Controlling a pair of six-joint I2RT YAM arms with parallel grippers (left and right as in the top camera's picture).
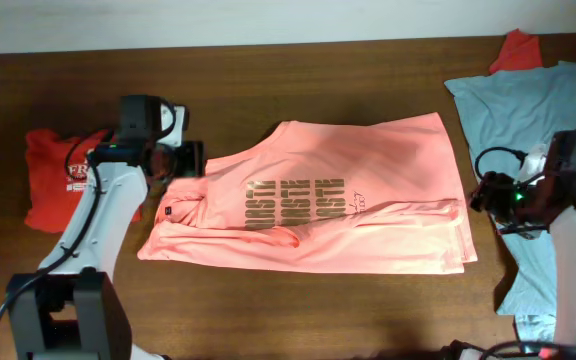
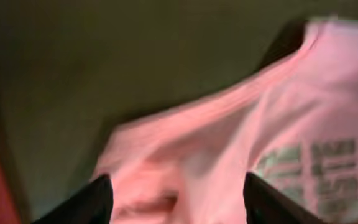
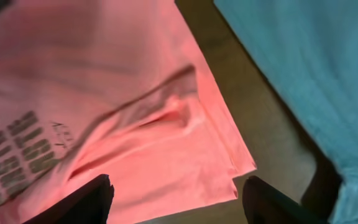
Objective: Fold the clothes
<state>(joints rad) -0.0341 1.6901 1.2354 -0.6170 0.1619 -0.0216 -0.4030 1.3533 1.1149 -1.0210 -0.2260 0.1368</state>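
Tabletop (image 1: 298, 90) shows beyond each pink shirt (image 1: 368, 160) edge.

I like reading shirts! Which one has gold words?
The coral-pink shirt in the middle. The red shirt at left has white letters, and the light blue shirt at right shows none.

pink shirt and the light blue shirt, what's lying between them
Nothing lies there: a bare strip of table separates the pink shirt from the light blue shirt, clearest in the right wrist view.
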